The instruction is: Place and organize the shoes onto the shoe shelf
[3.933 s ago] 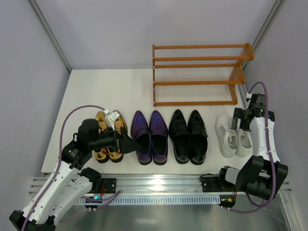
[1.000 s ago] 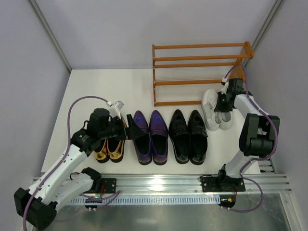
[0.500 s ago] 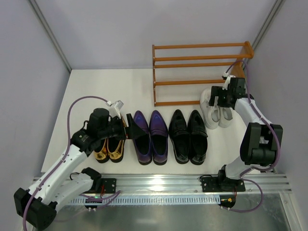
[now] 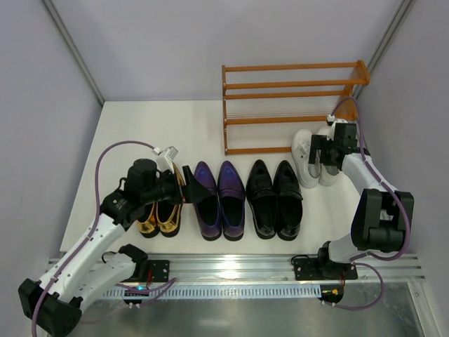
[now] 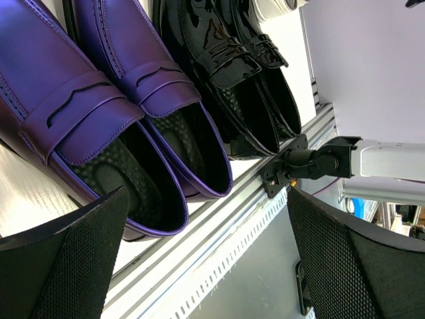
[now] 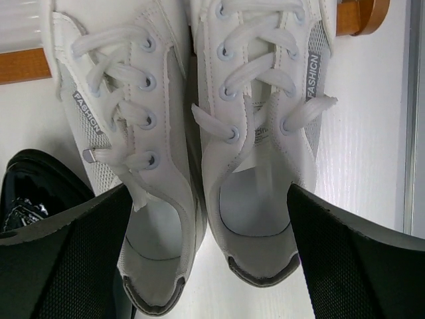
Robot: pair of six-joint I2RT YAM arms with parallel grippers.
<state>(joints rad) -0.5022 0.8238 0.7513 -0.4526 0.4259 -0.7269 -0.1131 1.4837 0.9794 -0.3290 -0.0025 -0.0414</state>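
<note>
The white sneakers [image 4: 312, 160] stand as a pair on the table at the front right corner of the orange-brown shoe shelf [image 4: 291, 105], toes at its lowest bar. My right gripper [image 4: 328, 149] is open and empty above them; in the right wrist view its fingers [image 6: 66, 266] straddle the heels of the sneakers [image 6: 199, 119]. The gold loafers [image 4: 158, 214], purple loafers [image 4: 219, 200] and black loafers [image 4: 275, 199] stand in a row. My left gripper [image 4: 188, 186] is open and empty over the gold and purple pairs. The left wrist view shows the purple loafers [image 5: 99, 113] and black loafers [image 5: 246, 80].
Both shelf tiers hold nothing. The shelf's bottom bar [image 6: 26, 65] lies beneath the sneaker toes. A metal rail [image 4: 231, 270] runs along the table's near edge. Grey walls close in the left and right sides.
The right gripper has brought the sneakers from the right end of the row up to the shelf's front and straightened them. The left arm has shifted slightly forward and hardly moved in the last second.
</note>
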